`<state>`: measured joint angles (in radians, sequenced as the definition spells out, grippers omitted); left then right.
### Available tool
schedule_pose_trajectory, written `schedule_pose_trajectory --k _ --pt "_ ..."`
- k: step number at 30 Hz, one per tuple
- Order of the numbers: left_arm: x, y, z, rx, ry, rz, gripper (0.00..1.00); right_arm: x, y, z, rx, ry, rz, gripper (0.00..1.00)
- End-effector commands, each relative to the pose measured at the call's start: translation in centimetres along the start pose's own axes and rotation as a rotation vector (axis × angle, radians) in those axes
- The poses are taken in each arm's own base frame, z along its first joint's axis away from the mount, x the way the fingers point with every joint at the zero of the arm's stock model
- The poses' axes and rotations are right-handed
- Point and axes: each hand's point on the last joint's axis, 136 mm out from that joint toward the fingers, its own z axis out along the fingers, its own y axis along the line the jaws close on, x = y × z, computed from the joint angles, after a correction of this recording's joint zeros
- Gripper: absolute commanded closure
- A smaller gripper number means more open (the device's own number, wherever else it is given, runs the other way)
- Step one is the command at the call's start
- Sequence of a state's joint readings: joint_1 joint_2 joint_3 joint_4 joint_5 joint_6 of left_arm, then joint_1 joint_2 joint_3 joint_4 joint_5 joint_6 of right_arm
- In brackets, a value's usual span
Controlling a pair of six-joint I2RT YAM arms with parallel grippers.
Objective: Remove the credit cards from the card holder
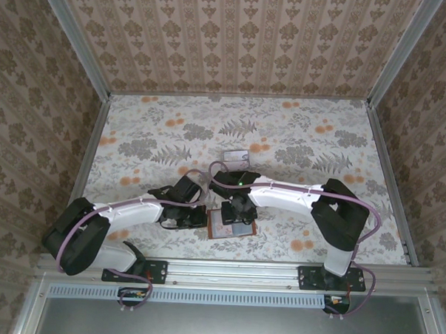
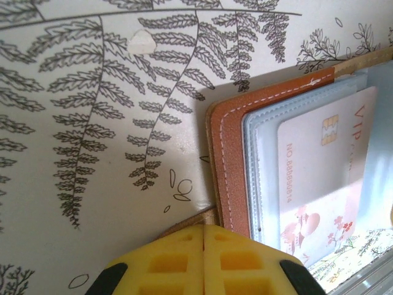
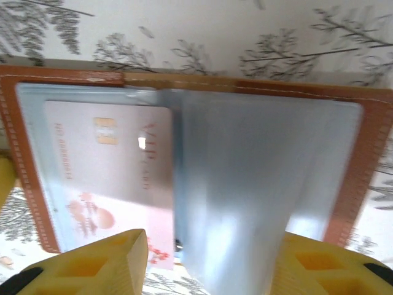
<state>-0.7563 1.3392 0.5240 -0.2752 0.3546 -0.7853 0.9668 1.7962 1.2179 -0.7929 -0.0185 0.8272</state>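
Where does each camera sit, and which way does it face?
Top external: above and behind, looking down on the floral table; both arms show.
Left wrist: on that wrist, looking past the shut left gripper at the corner of a reddish-brown leather card holder.
Right wrist: over the open right gripper, facing its clear sleeves.
Shared: both wrist views show the pale pink card.

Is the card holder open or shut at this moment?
Open: the card holder lies spread flat, with its clear sleeves and a pink card exposed.
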Motion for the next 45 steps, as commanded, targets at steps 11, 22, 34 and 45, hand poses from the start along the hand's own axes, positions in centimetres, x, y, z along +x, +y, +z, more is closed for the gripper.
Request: schedule_pose_trajectory --k 11,22,34,45 --pt "1.0 2.2 -0.2 -0.09 0.041 -0.02 0.93 0.6 -2.6 -1.6 0.076 -0.029 -0.028 0.88" --pt "0.6 2.2 -0.4 -0.112 0.037 -0.017 0.93 1.5 -5.5 0.9 0.128 -0.007 0.005 0.77" --pt "-1.3 -1.5 -2.4 -0.052 -0.02 0.007 0.91 0.6 -5.9 -1.9 0.107 -0.067 0.002 0.64" --pt "-1.3 -3.6 -0.6 -0.021 0.013 0.03 0.93 0.1 0.0 -2.3 -0.286 -0.042 0.079 0.72"
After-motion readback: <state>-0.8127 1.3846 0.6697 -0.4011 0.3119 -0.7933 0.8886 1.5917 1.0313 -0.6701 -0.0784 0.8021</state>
